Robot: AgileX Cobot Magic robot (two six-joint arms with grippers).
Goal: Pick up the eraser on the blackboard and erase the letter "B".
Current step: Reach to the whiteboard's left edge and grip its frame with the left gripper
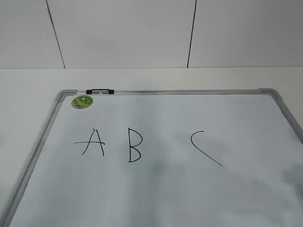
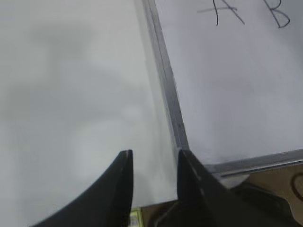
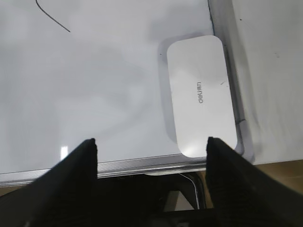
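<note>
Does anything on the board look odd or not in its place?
Only small things: the letter "C" is a loose, open stroke, and grey smudges mark the blackboard near its right edge. The eraser lies flat by the frame.

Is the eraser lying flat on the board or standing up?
Lying flat. The eraser rests broad side up on the blackboard, in the corner by the frame.

The exterior view looks down at a slant across the blackboard (image 1: 165, 189) toward the far wall. The left wrist view looks down from close over the board's near left corner and the table (image 2: 71, 94). The right wrist view looks down from close over the near right corner. All three share the board.
</note>
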